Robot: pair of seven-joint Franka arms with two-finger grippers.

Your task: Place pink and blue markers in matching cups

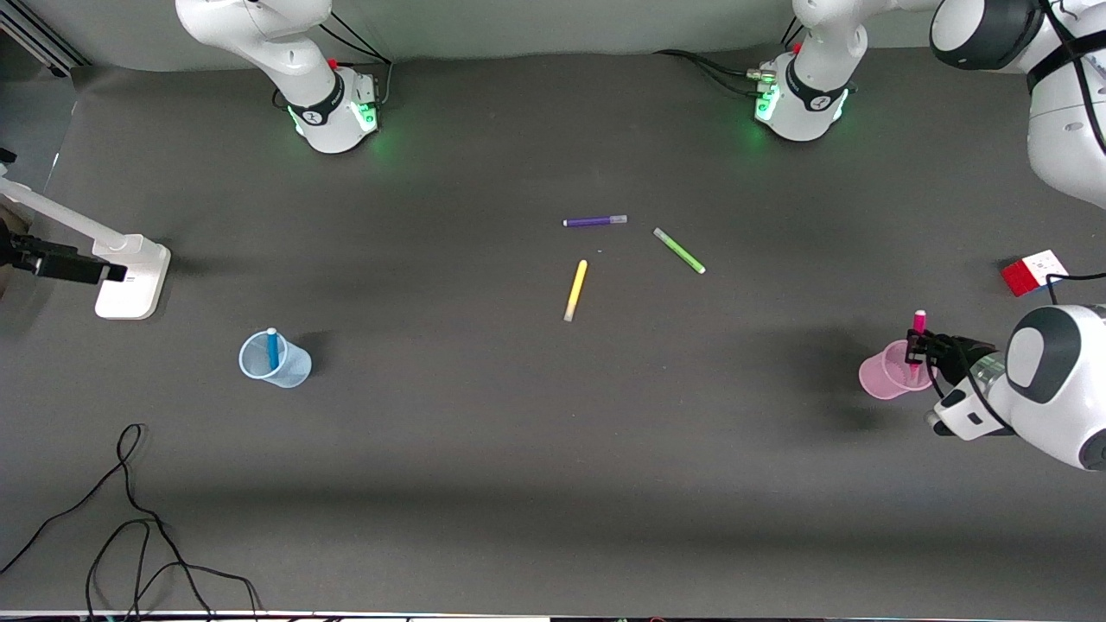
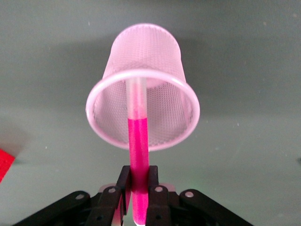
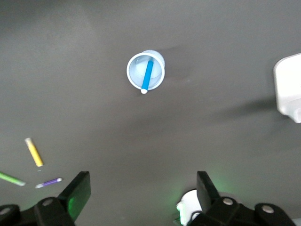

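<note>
Cables (image 1: 130,518) are lying nearest the front camera. Toward the left arm's end, the left gripper (image 1: 923,350) is clamping the pink marker (image 1: 918,333) over the pink cup (image 1: 886,373). Only the left wrist view is showing the marker's pale cap end (image 2: 136,99) sitting inside the cup (image 2: 141,84), with the fingers (image 2: 123,188) pinching the shaft (image 2: 139,155). The right gripper (image 3: 141,193) is hanging high with its fingers spread wide, at the left edge of the front view. The blue marker (image 1: 273,348) is leaning in the blue cup (image 1: 275,361). Purple (image 1: 594,221), green (image 1: 679,250) and yellow (image 1: 575,290) markers are lying mid-table.
</note>
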